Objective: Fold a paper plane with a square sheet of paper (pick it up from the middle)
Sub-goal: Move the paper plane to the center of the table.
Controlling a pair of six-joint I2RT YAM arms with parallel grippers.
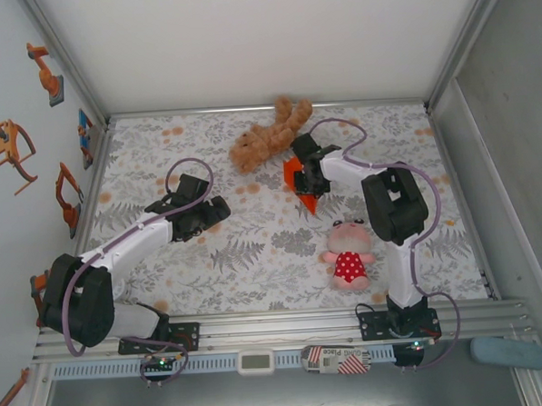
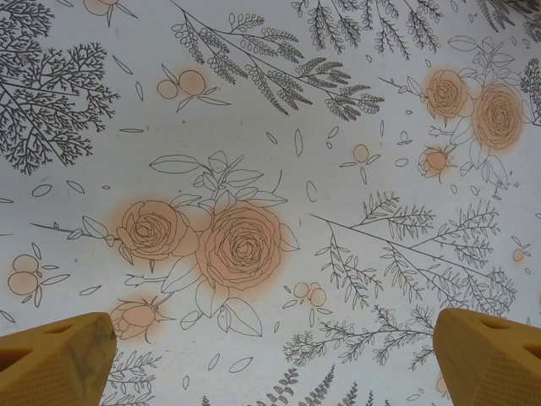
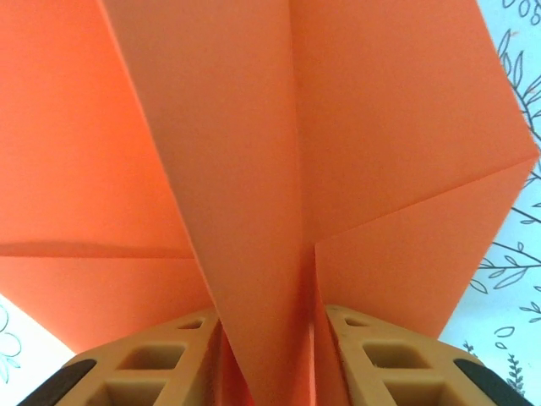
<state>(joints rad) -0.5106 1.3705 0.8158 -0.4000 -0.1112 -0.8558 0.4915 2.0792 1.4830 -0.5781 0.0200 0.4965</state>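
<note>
The paper plane (image 1: pixel 297 185) is in the right gripper (image 1: pixel 310 179), bright orange, its sharp point aimed toward the near edge of the tabletop (image 1: pixel 255 249). On the right wrist camera the paper plane (image 3: pixel 279 152) spreads wide, creases fanning out from a centre ridge, and that ridge runs straight down between the 2 fingers (image 3: pixel 152 368) of the right gripper (image 3: pixel 269 355). The jaws are drawn in narrow, pinching the folded ridge (paper pressed against both inner faces). Whether the plane's point touches the cloth or hangs just above it, I cannot tell from overhead.

Just behind the plane lies the brown plush bear (image 1: pixel 267 135), sprawled at an angle, close to the paper's far edge. On the near side sits the pink doll (image 1: pixel 348 253) in its red spotted dress, apart from the plane's tip and beside the right arm's elbow.

Over on the left, the left gripper (image 1: pixel 206 210) hangs above bare floral print, well apart from the paper. Its wrist view looks down on roses and ferns on the tabletop (image 2: pixel 338 127), with the left gripper (image 2: pixel 270 364) showing 2 yellow fingertips (image 2: pixel 55 359) at the bottom corners: jaws wide, nothing between them.
</note>
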